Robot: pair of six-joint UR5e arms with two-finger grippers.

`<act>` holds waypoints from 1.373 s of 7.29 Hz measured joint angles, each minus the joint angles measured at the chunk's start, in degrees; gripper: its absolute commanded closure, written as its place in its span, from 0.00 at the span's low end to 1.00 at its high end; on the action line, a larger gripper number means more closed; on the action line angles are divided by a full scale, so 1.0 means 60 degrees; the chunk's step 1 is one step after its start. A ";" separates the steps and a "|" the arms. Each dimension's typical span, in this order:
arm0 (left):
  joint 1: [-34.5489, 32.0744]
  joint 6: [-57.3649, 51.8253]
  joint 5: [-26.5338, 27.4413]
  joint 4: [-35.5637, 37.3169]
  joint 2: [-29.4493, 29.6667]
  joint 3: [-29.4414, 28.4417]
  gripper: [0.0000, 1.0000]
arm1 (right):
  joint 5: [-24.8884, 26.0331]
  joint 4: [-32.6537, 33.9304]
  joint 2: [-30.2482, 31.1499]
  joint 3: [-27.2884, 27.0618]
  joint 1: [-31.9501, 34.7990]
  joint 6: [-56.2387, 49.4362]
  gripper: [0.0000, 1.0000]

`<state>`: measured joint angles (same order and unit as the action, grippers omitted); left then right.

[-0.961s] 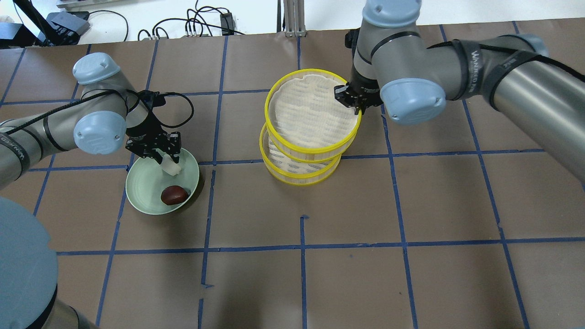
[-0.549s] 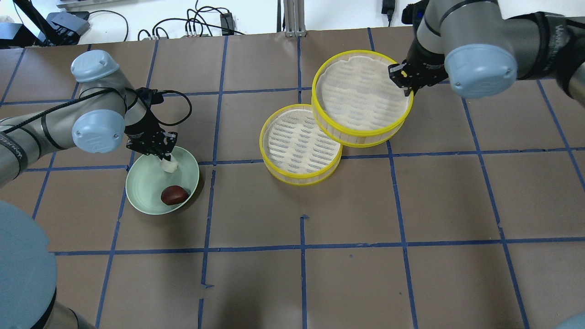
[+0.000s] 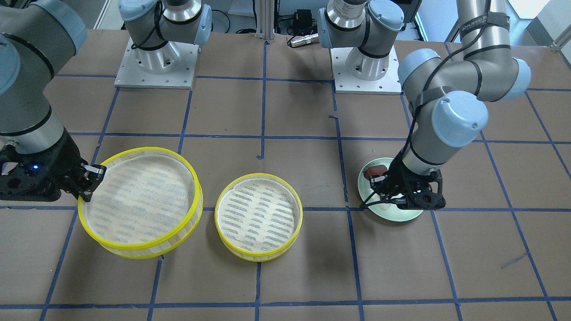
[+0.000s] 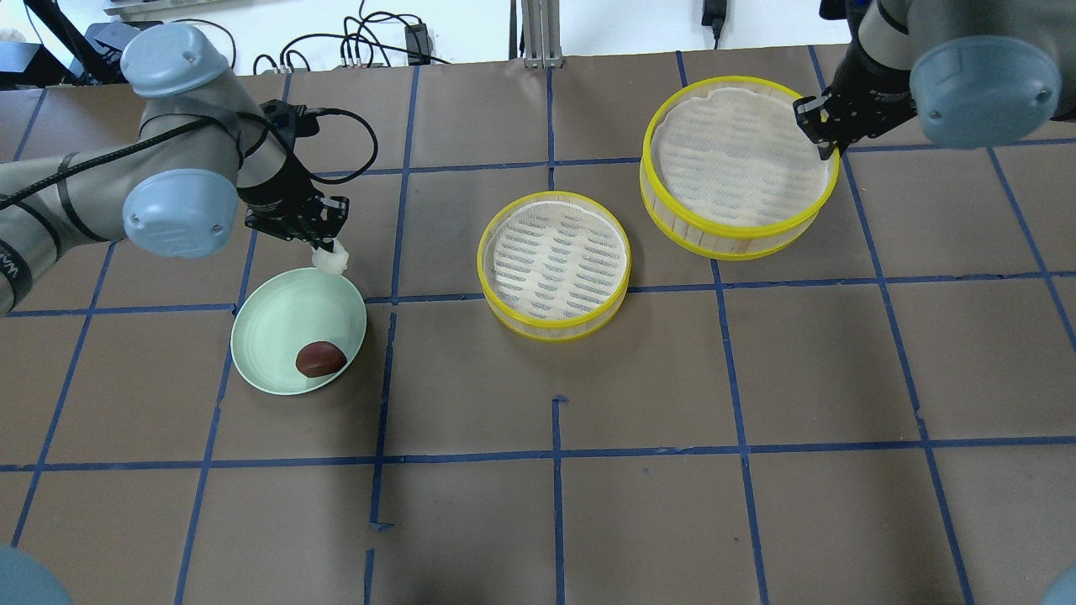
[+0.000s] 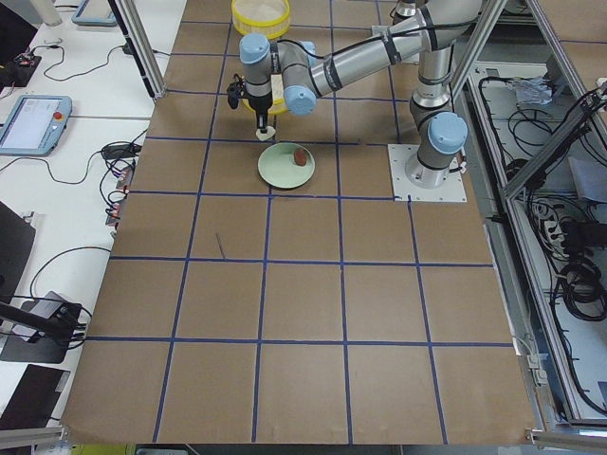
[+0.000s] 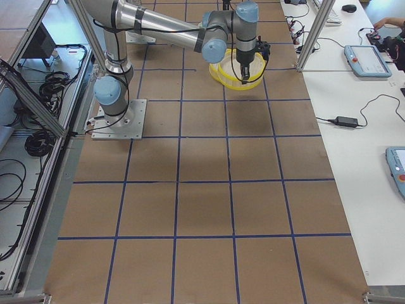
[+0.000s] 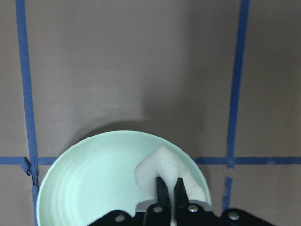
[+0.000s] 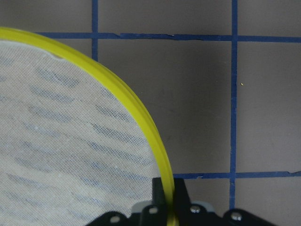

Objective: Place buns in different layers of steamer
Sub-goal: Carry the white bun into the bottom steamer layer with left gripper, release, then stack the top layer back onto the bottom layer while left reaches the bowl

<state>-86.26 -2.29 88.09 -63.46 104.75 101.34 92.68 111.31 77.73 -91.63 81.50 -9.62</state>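
My left gripper (image 4: pixel 324 242) is shut on the white bun (image 4: pixel 330 260) and holds it above the far rim of the pale green plate (image 4: pixel 269 323). The left wrist view shows the white bun (image 7: pixel 157 169) between the fingers over the plate (image 7: pixel 94 188). The brown bun (image 4: pixel 320 359) lies on the plate. My right gripper (image 4: pixel 820 141) is shut on the yellow rim of one steamer tray (image 4: pixel 740 164), far right. This tray is held clear of the table. The rim (image 8: pixel 141 117) runs between the jaws. A second steamer tray (image 4: pixel 553 265) stands empty at mid table.
Brown paper with a blue tape grid covers the table. The two arm bases (image 3: pixel 156 62) stand at the robot's side. Cables (image 4: pixel 370 42) lie beyond the far edge. From the front, the held tray (image 3: pixel 138 200) and the other tray (image 3: pixel 258 218) sit side by side, apart.
My right gripper has carried the top tray off the stack and further right, clear of the lower tray. My left gripper has lifted the white bun off the plate, toward the far side.
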 measured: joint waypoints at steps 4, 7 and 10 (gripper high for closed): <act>-0.2659 0.3789 -0.1358 0.1455 0.0432 -0.0371 0.93 | 0.0110 -0.0033 0.0037 -0.0019 -0.0117 -0.0275 0.91; -0.3543 0.4355 -0.1601 0.3022 0.1342 -0.0514 0.20 | 0.0124 -0.0040 0.0041 -0.0026 -0.0105 -0.0268 0.91; -0.3594 0.3475 -0.1099 0.3186 0.1433 -0.0843 0.19 | 0.0135 -0.0046 0.0051 -0.0027 -0.0083 -0.0235 0.91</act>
<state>-107.83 18.56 81.50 -44.35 113.34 96.28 93.49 111.04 78.04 -91.78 81.00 -11.03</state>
